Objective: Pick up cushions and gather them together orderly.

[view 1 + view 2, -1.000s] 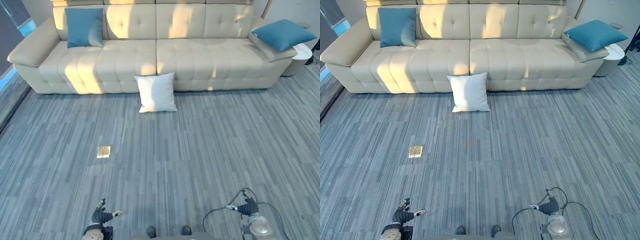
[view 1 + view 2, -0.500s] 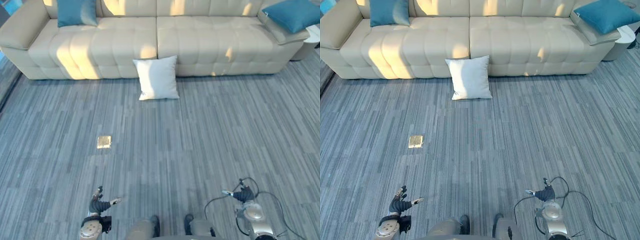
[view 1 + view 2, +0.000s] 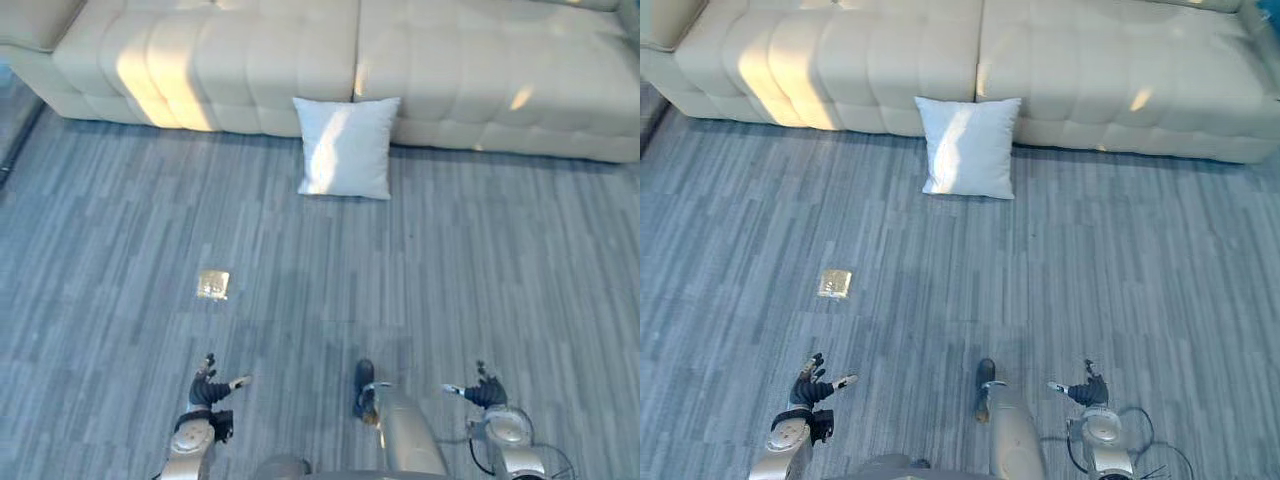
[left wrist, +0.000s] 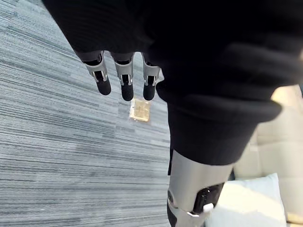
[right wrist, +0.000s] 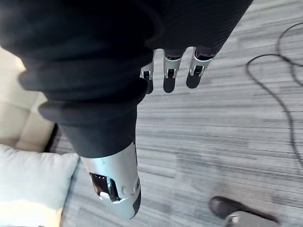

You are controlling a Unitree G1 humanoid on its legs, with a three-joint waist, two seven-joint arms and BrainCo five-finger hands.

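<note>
A white cushion (image 3: 346, 147) stands on the carpet, leaning against the front of the cream sofa (image 3: 210, 60); it also shows as the pale cushion (image 4: 251, 203) in the left wrist view and the pale cushion (image 5: 28, 187) in the right wrist view. My left hand (image 3: 207, 388) hangs low near the bottom left, fingers (image 4: 125, 80) straight and holding nothing. My right hand (image 3: 480, 390) hangs low at the bottom right, its fingers (image 5: 168, 75) also straight and empty. Both hands are far from the cushion.
A small brass floor plate (image 3: 212, 284) sits in the grey striped carpet left of centre, also seen as the floor plate (image 4: 140, 109) past my left fingers. The sofa runs along the far edge. Open carpet lies between me and the cushion.
The camera has moved closer to the sofa and tilted down; the blue cushions have left the views except for a corner of the right one. Both hands hang as before.
</note>
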